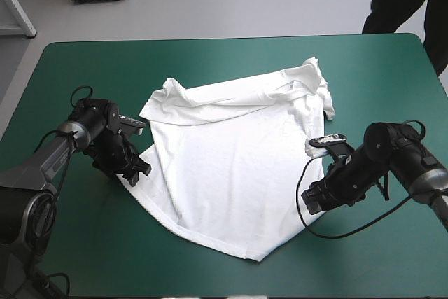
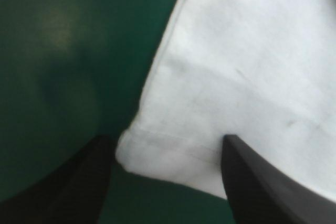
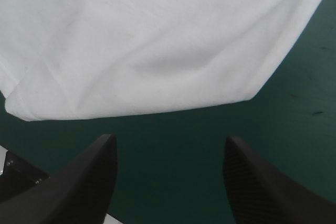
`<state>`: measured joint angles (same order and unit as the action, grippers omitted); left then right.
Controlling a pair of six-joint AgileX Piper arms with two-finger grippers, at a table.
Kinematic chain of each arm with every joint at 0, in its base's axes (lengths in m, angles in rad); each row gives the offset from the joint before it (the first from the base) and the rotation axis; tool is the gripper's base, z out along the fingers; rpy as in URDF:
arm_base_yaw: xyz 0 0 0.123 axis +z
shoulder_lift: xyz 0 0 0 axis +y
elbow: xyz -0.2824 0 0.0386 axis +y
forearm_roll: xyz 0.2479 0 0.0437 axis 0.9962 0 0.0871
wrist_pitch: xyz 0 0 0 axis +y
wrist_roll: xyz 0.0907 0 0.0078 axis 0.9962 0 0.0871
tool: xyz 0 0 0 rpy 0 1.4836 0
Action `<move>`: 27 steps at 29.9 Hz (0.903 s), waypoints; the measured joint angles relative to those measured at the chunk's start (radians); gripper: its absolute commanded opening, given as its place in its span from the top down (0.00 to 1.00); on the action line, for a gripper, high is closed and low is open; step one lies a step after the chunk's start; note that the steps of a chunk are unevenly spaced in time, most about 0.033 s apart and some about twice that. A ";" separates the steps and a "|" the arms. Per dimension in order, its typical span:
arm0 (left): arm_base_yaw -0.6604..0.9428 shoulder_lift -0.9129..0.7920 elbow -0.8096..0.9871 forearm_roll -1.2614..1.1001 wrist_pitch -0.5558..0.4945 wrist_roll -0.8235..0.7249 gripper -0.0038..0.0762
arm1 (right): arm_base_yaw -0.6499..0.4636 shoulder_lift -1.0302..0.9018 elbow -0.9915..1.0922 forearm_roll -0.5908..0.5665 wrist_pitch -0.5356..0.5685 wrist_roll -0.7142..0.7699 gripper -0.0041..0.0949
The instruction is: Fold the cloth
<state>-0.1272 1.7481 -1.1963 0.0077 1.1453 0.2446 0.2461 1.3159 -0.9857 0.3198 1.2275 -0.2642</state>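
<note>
Corner of the T-shirt (image 1: 231,173) lay between the left gripper's (image 2: 167,140) wide-spread fingers; the right gripper (image 3: 168,140), also open, faced the shirt's edge just ahead. The left sat nearer a grasp.

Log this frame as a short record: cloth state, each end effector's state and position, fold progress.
cloth: white short-sleeved fabric T-shirt, spread mostly flat, its far part rumpled and doubled over
surface: teal-green table cover
left end effector: open, a corner of the shirt's edge lying between its black fingers
right end effector: open, shirt's edge ahead of it, only cover between its fingers
grasp: neither is shut on the shirt
fold progress: no neat fold made yet
</note>
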 measured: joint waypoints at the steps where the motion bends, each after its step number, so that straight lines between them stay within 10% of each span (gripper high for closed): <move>1: 0.000 0.002 0.000 -0.008 0.001 0.001 0.46 | 0.000 0.000 0.001 0.000 -0.002 0.002 0.40; 10: 0.005 0.023 -0.007 -0.058 0.000 0.056 0.98 | 0.000 0.000 0.008 -0.012 -0.011 0.025 0.40; 27: 0.010 0.028 -0.010 -0.138 0.001 0.124 0.98 | 0.000 0.155 0.084 -0.013 -0.144 0.029 0.40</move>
<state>-0.1169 1.7761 -1.2062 -0.1303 1.1462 0.3685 0.2461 1.4711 -0.9017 0.3072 1.0833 -0.2350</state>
